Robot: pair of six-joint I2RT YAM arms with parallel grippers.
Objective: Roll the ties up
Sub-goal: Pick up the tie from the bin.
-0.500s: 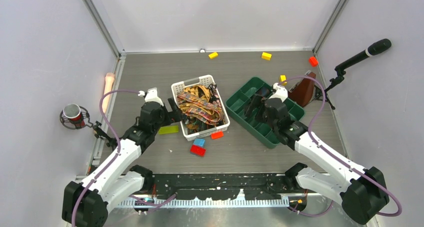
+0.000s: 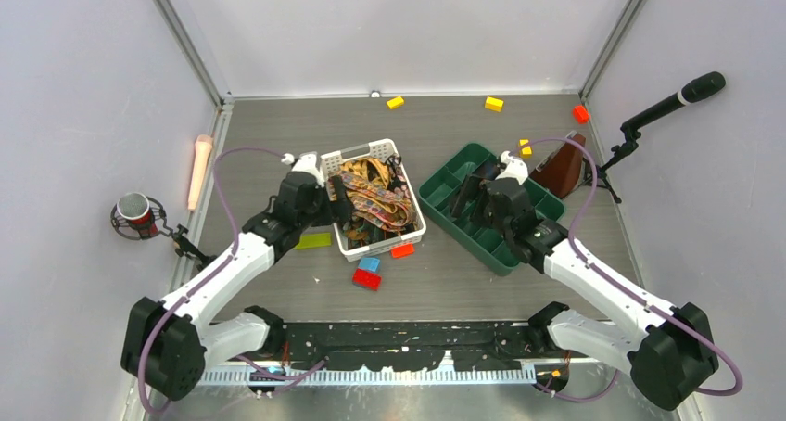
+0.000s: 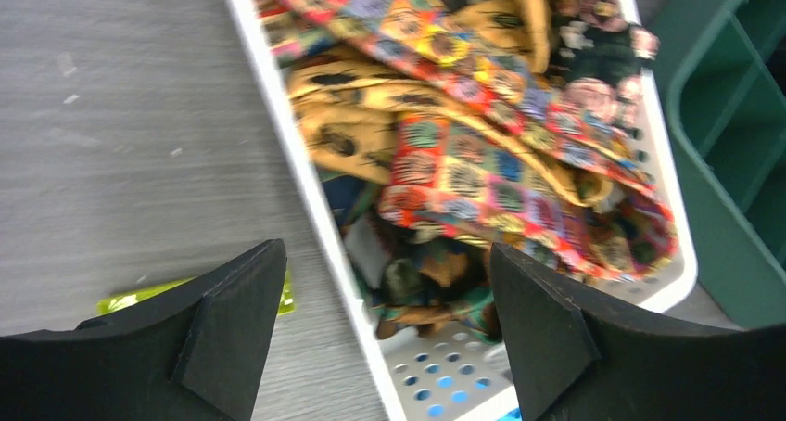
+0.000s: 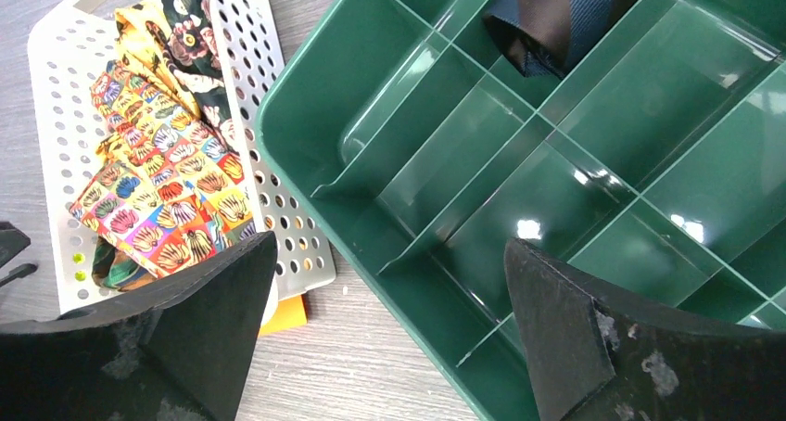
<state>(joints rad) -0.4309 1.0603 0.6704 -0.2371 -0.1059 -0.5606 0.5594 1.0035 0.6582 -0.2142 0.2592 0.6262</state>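
the left arm has swung in from the open table toward the white basket (image 2: 357,152) since half a second ago; the right arm has hardly shifted. from the left: the left gripper (image 2: 338,203) hangs at the basket's left wall with its jaws wide apart and nothing between them. in its own camera one finger (image 3: 236,328) sits outside over the table, near a lime piece (image 3: 139,296), and the other over the ties (image 2: 375,198). these lie heaped and tangled in the basket (none laid out flat yet).

i'd worry that a straight drop catches the rim and shoves the basket, or that closing on the heap lifts several ties at once.

further right, the right gripper (image 2: 473,194) hovers over the green tray (image 2: 436,194), jaws spread and empty. a dark blue roll (image 4: 556,13) sits in one far compartment.
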